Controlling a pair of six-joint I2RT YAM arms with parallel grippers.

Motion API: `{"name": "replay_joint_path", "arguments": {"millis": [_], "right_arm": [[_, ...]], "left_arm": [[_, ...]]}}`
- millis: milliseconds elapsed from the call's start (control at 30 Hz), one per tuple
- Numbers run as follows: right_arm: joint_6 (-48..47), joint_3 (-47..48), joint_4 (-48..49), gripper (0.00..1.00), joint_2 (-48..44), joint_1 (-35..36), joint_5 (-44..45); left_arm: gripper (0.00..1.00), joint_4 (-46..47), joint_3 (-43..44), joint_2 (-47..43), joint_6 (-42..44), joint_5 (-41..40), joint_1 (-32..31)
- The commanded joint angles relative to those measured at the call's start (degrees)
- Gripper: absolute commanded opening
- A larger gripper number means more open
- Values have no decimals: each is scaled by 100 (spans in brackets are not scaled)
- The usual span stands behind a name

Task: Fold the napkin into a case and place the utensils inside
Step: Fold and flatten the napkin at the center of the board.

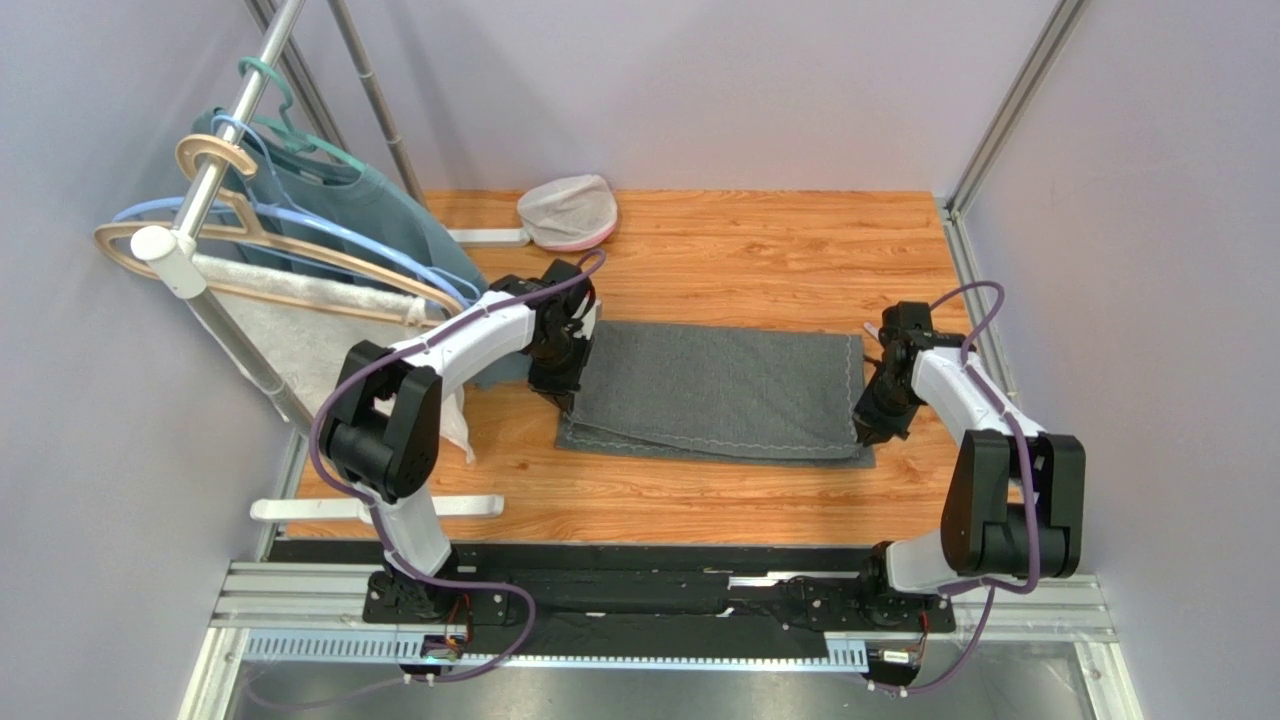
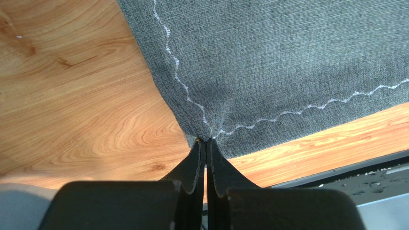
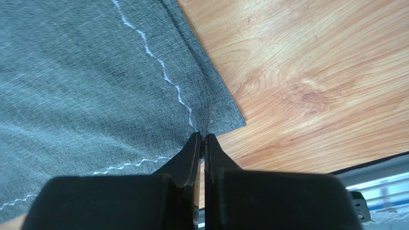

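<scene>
The napkin lies flat in the middle of the wooden table, long side running left to right; a lower layer shows along its near edge, so it seems to be doubled over, though the overhead view is too coarse to be sure. A thin pale wavy stitch line runs close to its edges and turns at each corner. The left gripper sits at the napkin's left end, jaws pinched together on a corner right where the two stitch lines meet, with the cloth spreading away from the fingertips over the wood. The right gripper sits at the right end, jaws likewise closed tight on a corner, with bare wood just beside it. The two arms reach in from either side with the napkin between them. Well to the left, a rack holds hangers, a blue garment and a white towel; a pale rounded cloth bundle rests at the table's far edge.
</scene>
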Motion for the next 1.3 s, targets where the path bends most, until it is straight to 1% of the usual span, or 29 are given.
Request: {"name": "replay_joint_path", "arguments": {"millis": [0, 300, 600, 933, 1033, 1267], "right_arm": [[206, -160, 179, 0, 257, -3, 115], [277, -240, 328, 0, 503, 6, 141], [294, -214, 328, 0, 468, 6, 335], [303, -187, 284, 0, 372, 6, 282], [303, -205, 311, 0, 363, 6, 291], [347, -179, 267, 0, 205, 6, 238]], "left_arm": [[0, 33, -80, 123, -5, 46, 68], [0, 86, -168, 228, -5, 64, 24], [0, 112, -318, 281, -5, 2, 15], [0, 42, -353, 132, -31, 55, 7], [0, 95, -405, 18, -84, 63, 15], [0, 69, -292, -580, -242, 512, 15]]}}
